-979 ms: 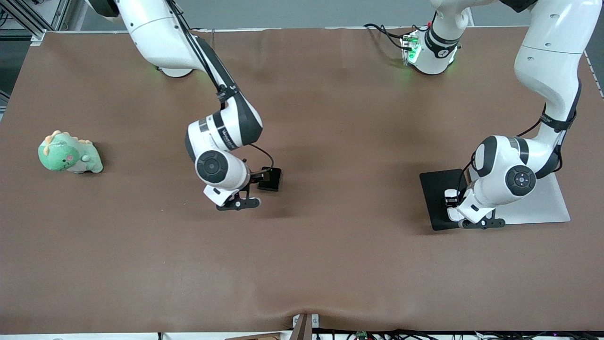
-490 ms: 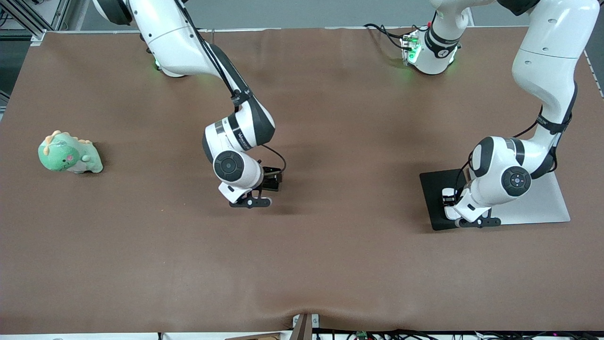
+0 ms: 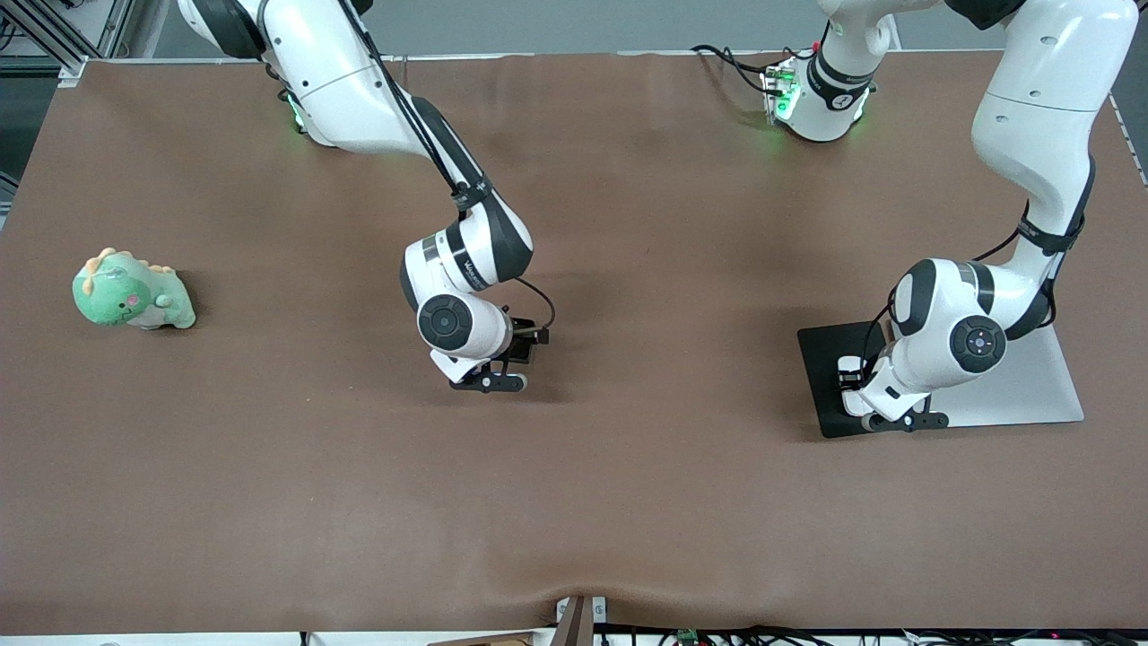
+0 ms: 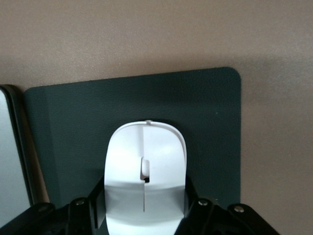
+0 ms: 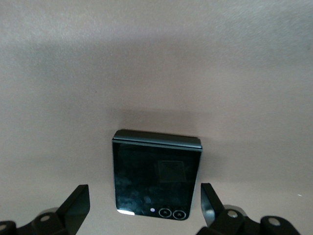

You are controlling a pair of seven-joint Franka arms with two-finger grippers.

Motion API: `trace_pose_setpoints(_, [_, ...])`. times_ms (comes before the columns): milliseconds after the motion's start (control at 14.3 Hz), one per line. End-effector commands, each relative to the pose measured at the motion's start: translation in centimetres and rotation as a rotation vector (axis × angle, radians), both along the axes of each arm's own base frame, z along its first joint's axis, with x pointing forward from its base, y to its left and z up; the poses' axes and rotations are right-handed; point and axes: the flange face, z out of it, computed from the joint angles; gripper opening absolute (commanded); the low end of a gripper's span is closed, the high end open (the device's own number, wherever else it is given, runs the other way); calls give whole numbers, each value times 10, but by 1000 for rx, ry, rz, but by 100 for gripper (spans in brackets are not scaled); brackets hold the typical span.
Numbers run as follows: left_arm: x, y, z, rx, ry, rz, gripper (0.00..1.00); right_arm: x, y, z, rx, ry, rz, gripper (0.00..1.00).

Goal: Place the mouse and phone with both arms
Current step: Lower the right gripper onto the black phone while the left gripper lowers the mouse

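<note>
The phone [image 5: 156, 174] lies flat on the counter [image 3: 628, 502], well apart from the dark pad [image 3: 821, 359] and toward the right arm's end. The right gripper [image 5: 142, 208] hangs directly over it with fingers [image 5: 76, 203] spread wide, one on each side of the phone's two opposite edges, not touching; a straight drop looks like the next move. The left gripper [image 4: 144, 210] is clamped on the mouse [image 4: 145, 171] over the pad, just beside the pale sheet [image 3: 1031, 386].
</note>
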Motion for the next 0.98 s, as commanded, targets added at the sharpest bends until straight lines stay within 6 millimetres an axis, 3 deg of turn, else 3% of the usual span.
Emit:
trace_pose_setpoints(0, [-2, 1, 2, 9, -16, -29, 86, -4, 10, -11, 0, -7, -22, 100])
trace_pose_setpoints(70, [-1, 1, 2, 9, -17, -29, 100, -4, 10, -12, -5, -8, -18, 100])
trace_pose_setpoints(280, [2, -2, 13, 12, -31, -35, 100, -5, 7, -15, -23, -9, 3, 100])
trace_pose_setpoints(559, [8, -22, 72, 14, -76, -62, 100, -5, 5, -14, -54, -19, 36, 100])
trace_pose_setpoints(769, [11, -18, 119, 30, -137, -59, 100, -6, 6, -16, -62, -18, 35, 100])
trace_pose_setpoints(909, [12, -18, 145, 34, -177, -55, 100, -14, 14, -28, -78, -15, 36, 100])
